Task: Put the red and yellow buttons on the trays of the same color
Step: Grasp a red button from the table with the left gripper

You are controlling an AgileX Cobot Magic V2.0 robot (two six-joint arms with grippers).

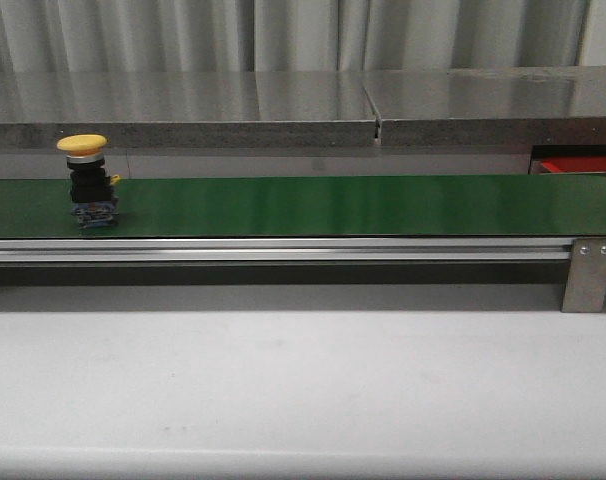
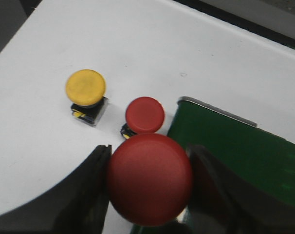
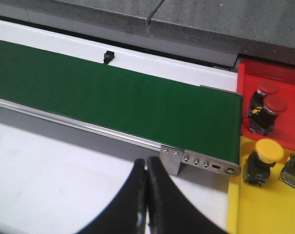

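Observation:
My left gripper (image 2: 150, 178) is shut on a red button (image 2: 150, 180), held above the white table beside the end of the green belt (image 2: 245, 156). Below it stand another red button (image 2: 145, 115) and a yellow button (image 2: 85, 87) on the table. In the front view a yellow button (image 1: 86, 180) stands upright at the left of the belt (image 1: 333, 205). My right gripper (image 3: 147, 168) is shut on nothing, near the belt's other end. There the red tray (image 3: 269, 78) holds two red buttons (image 3: 271, 109), and the yellow tray (image 3: 264, 204) holds yellow buttons (image 3: 264, 158).
A metal bracket (image 3: 198, 161) caps the belt end by the trays. A grey stone ledge (image 1: 303, 100) runs behind the belt. A white table surface (image 1: 303, 390) lies in front of the conveyor rail (image 1: 283, 250).

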